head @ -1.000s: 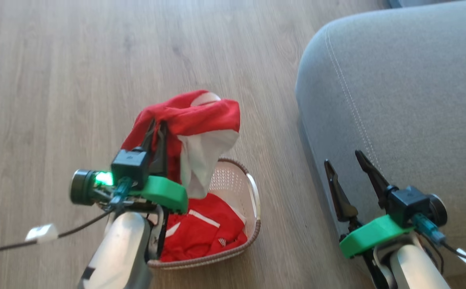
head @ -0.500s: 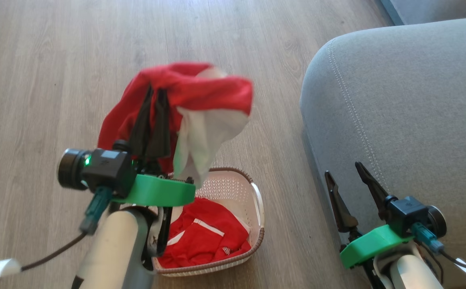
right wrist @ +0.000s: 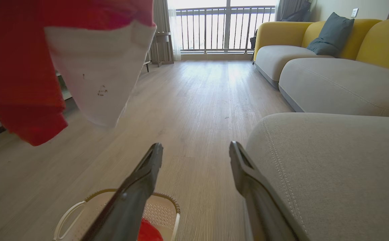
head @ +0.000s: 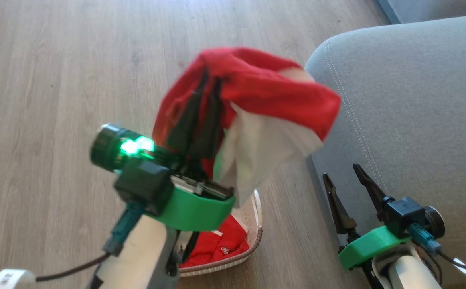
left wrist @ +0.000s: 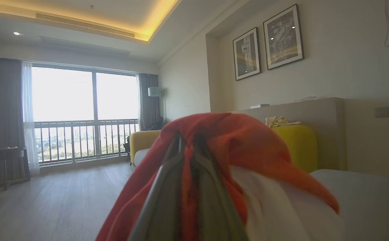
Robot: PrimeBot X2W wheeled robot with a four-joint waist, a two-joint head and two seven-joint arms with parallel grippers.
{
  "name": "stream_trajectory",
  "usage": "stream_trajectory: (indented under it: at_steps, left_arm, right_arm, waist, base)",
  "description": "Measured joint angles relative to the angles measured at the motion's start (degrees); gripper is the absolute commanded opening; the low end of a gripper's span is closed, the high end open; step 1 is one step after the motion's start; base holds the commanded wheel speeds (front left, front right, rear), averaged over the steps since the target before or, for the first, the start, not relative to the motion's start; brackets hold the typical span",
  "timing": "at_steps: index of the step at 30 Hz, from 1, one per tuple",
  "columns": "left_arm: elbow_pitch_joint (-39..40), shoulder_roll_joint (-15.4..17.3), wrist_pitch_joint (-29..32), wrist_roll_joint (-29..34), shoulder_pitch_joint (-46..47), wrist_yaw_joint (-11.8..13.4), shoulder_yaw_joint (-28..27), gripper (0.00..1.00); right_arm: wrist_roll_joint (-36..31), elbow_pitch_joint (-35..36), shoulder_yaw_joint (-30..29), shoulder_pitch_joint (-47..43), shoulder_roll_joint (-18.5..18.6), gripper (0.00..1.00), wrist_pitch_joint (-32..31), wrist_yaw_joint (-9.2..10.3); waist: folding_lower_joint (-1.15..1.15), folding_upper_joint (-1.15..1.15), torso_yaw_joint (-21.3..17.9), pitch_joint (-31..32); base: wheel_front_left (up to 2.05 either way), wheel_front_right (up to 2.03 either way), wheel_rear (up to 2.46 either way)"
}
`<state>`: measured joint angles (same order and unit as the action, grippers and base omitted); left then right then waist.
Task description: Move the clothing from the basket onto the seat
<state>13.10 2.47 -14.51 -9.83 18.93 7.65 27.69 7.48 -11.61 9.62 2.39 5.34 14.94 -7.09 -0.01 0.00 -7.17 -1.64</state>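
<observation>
My left gripper [head: 211, 78] is shut on a red garment with a white lining [head: 265, 94], held in the air above and right of the basket [head: 258, 224], its hem reaching the corner of the grey seat [head: 409, 100]. In the left wrist view the garment [left wrist: 238, 140] drapes over that gripper [left wrist: 188, 140]. A second red piece of clothing [head: 221, 247] lies in the basket, partly hidden by my left arm. At the lower right my right gripper [head: 339, 170] stands open and empty beside the seat's edge. The right wrist view shows it [right wrist: 194, 145] to the right of the basket [right wrist: 172, 204], with the hanging garment [right wrist: 17, 53] at upper left.
The basket stands on a wooden floor [head: 56, 80]. Further grey sofa cushions with yellow backs [right wrist: 335, 77] run beyond the seat toward a balcony window [left wrist: 80, 110]. A small dark table [left wrist: 7, 160] stands by the window. A cable [head: 56, 273] trails from my left wrist.
My left arm has lifted the red garment higher and carried it right, from above the basket to the seat's corner. The right gripper has stayed open in place.
</observation>
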Motion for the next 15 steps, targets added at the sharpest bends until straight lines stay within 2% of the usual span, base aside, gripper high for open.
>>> stream_trajectory:
  at_steps: [6,15]
  left_arm:
    - [-2.15,0.00,-0.21,0.18,-0.36,-0.93,0.93,0.00]
    - [-3.60,0.00,-0.21,0.31,-0.36,-1.00,0.94,0.00]
  right_arm:
    - [-0.03,0.02,-0.18,-0.01,0.04,1.00,0.00,0.01]
    - [-0.42,1.78,0.46,0.00,0.58,1.00,0.00,0.00]
  waist:
    - [0.00,0.00,-0.44,-0.06]
    - [0.00,0.00,-0.68,-0.61]
  base:
    - [0.00,0.00,0.00]
    - [0.00,0.00,0.00]
